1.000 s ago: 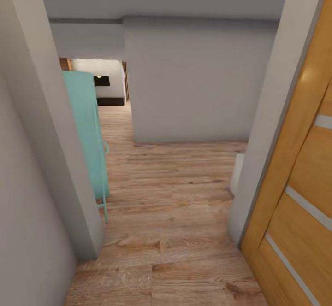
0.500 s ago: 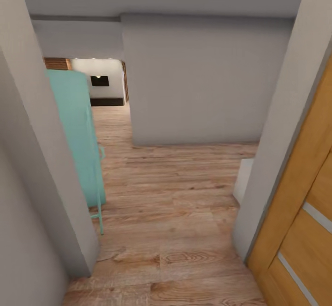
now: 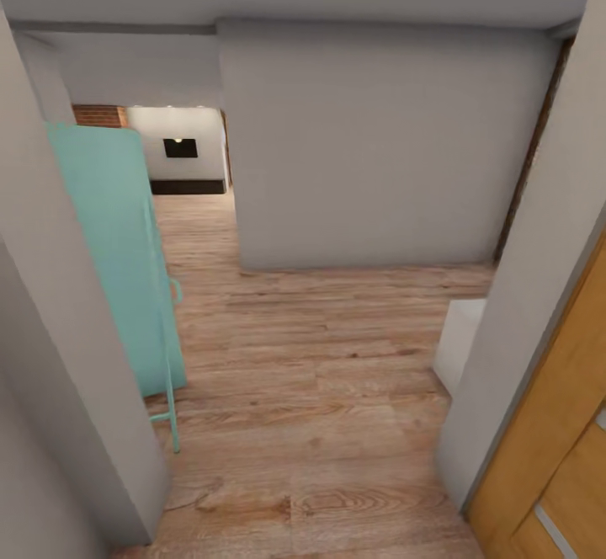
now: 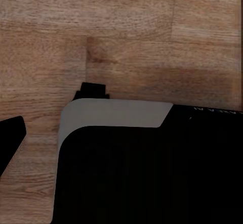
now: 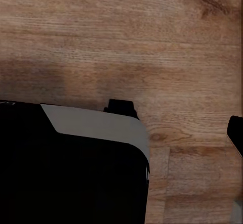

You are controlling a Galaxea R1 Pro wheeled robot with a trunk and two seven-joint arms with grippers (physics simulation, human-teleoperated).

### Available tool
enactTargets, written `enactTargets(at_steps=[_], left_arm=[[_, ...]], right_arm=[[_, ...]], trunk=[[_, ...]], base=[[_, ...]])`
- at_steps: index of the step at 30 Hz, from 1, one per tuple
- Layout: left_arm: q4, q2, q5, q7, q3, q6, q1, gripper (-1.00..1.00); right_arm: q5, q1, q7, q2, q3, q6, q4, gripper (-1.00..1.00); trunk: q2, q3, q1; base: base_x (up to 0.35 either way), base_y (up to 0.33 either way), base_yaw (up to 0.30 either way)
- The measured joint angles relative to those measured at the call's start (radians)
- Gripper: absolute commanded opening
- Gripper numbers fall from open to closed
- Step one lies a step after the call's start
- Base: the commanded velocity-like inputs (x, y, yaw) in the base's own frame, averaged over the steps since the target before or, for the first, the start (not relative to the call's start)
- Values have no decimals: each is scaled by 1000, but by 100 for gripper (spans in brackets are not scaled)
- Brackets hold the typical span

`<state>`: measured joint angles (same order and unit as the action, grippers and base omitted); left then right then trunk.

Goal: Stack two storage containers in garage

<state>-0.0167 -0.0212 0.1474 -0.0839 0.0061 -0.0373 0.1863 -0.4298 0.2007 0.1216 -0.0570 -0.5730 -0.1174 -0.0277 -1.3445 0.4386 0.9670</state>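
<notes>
The two storage containers are out of view, and so are the garage and its floor. I stand in a doorway facing a hallway of light wood planks point(image 3: 311, 357). Far down a passage on the left, a bit of the living room point(image 3: 181, 151) shows: brick, a dark wall screen and a low dark cabinet. In the left wrist view a dark fingertip point(image 4: 10, 133) pokes in over the planks beside my black and grey base point(image 4: 142, 168). The right wrist view has a dark fingertip point(image 5: 236, 133) at its edge and the same base point(image 5: 71, 168). Neither gripper holds anything that I can see.
A grey wall block point(image 3: 370, 146) stands straight ahead, with a passage to its left and a brown frame to its right. A teal panel on thin legs point(image 3: 118, 256) leans past the left door jamb point(image 3: 59, 357). At right are an orange wooden door point(image 3: 555, 475) and a low white object point(image 3: 461, 348).
The whole head view has advanced within the doorway. The orange door and both jambs have slid outward, and more of the teal panel, the white object and the right-hand brown frame shows.
</notes>
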Motion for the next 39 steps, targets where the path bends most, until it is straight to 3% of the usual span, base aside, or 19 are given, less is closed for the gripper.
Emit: enactTargets(at_steps=[39], left_arm=[[0, 2, 1, 0, -1, 0, 0, 100]], right_arm=[[0, 0, 0, 0, 0, 0, 0, 100]], trunk=[[0, 0, 0]], base=[[318, 0, 0]])
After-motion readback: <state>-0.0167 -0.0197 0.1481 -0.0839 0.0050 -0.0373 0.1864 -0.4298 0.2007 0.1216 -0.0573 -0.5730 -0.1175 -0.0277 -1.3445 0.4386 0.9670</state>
